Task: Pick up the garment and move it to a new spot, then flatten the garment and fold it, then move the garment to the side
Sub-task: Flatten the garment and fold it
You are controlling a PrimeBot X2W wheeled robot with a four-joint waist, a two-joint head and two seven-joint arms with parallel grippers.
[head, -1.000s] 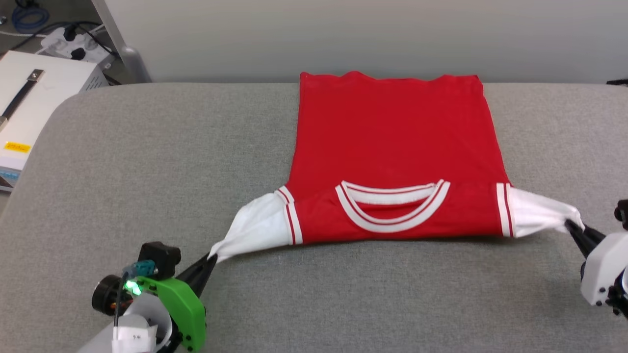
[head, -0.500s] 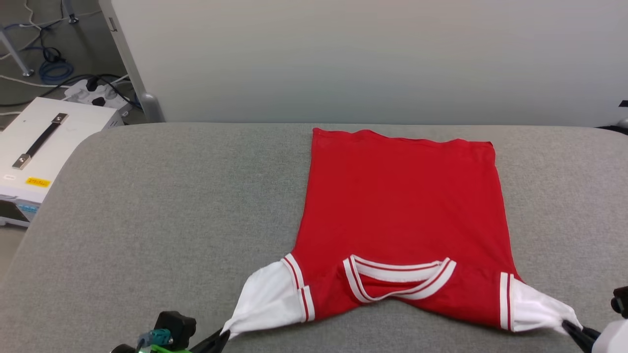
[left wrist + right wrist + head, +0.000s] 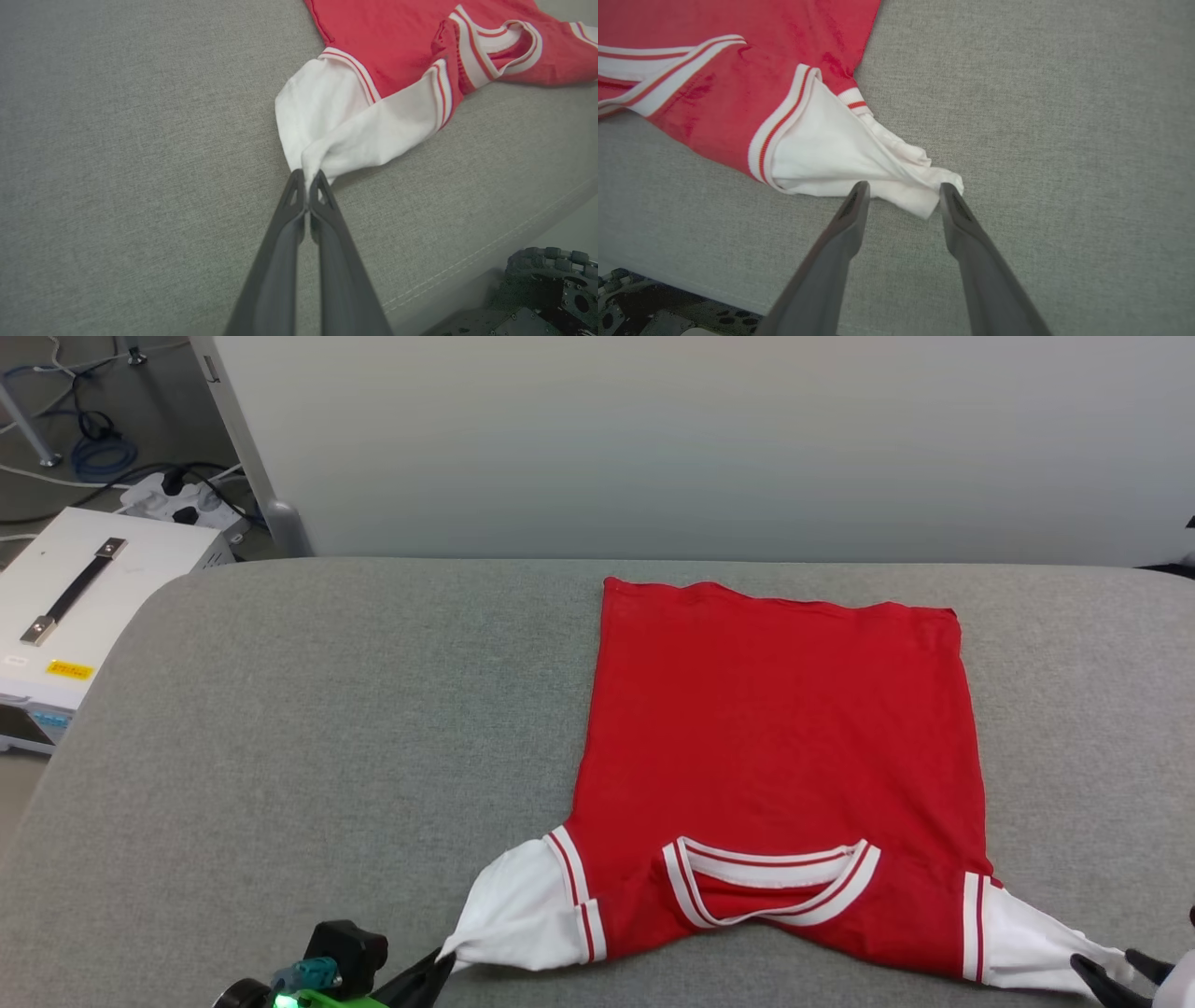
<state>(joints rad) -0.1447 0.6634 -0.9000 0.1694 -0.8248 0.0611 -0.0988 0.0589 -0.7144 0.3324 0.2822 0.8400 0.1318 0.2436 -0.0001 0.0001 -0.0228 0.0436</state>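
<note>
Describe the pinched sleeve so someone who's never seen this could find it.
On the grey cushion lies a red jersey, collar toward the robot. Follow its near edge to the white sleeve on the robot's left. Its tip is drawn to a point in the shut left claw, while the other sleeve lies slack in the open right claw.

green-bodied, dark-fingered left gripper [image 3: 444, 961]: body cut by head view's bottom edge
dark-fingered right gripper [image 3: 1103, 959]: wrist cut at bottom-right corner
red, white-sleeved jersey garment [image 3: 780, 728]: underside hidden against grey cushion [image 3: 327, 709]
white metal box [image 3: 140, 569]: cut by left edge; yellow label [image 3: 70, 668] unreadable
</note>
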